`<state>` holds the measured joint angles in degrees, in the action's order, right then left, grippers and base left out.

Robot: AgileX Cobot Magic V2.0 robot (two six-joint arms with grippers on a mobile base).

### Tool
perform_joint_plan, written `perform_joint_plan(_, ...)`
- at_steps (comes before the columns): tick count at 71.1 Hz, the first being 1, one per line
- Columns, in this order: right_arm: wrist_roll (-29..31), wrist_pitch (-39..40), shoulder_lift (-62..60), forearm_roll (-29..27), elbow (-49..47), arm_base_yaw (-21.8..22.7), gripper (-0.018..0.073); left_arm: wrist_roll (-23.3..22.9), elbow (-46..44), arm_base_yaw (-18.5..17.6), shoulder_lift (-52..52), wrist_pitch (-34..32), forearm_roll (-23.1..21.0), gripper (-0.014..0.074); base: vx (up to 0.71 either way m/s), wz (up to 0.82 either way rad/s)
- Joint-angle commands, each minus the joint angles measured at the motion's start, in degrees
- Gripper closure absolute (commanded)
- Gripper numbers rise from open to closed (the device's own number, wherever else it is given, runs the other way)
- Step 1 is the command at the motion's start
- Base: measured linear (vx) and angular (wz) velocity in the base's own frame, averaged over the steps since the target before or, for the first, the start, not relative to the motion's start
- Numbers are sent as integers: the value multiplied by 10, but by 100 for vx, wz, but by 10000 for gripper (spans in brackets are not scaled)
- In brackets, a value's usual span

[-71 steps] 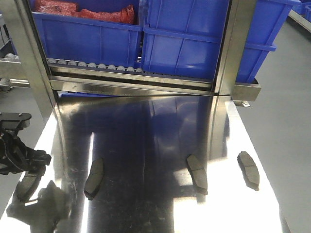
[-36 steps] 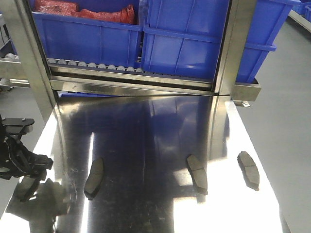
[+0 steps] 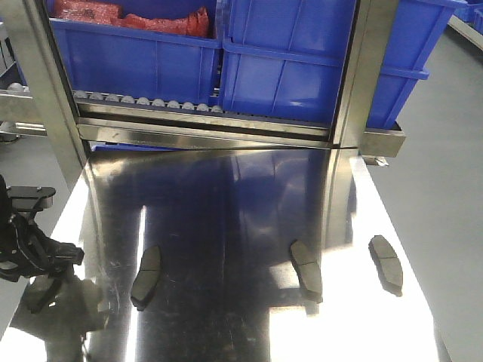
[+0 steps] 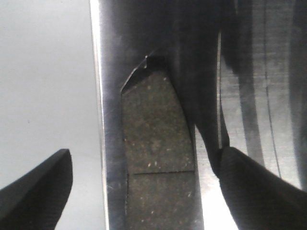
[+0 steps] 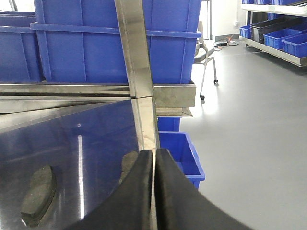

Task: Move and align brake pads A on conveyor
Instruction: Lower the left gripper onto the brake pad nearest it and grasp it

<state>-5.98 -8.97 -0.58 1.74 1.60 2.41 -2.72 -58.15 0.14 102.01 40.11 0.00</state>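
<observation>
Steel table (image 3: 226, 196); wrist view alone shows left claw (image 4: 144, 158) straddling pad (image 4: 153, 129).

On the bench (image 3: 226, 204), before the bins (image 3: 287, 75) on the rack (image 3: 136, 102), the brake pads A (image 3: 146, 275) lie spread in a row, the leftmost pad (image 3: 38, 292) at the left edge below the left tool (image 4: 146, 189).
</observation>
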Motion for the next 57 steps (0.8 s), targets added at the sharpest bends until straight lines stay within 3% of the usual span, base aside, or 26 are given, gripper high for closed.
perform_joint_plan(1,3,41,-9,0,5,0,564,1,-13,-4,-19,-9,-5,24,0,0)
perform_joint_plan(9,3,41,-9,0,5,0,564,1,-13,-4,-20,-8,-8,89,0,0)
perform_joint_plan(35,3,41,-9,0,5,0,564,1,-13,-4,-22,-11,-20,431,0,0)
perform_joint_plan(57,3,41,-9,0,5,0,564,1,-13,-4,-35,-24,-24,500,0,0)
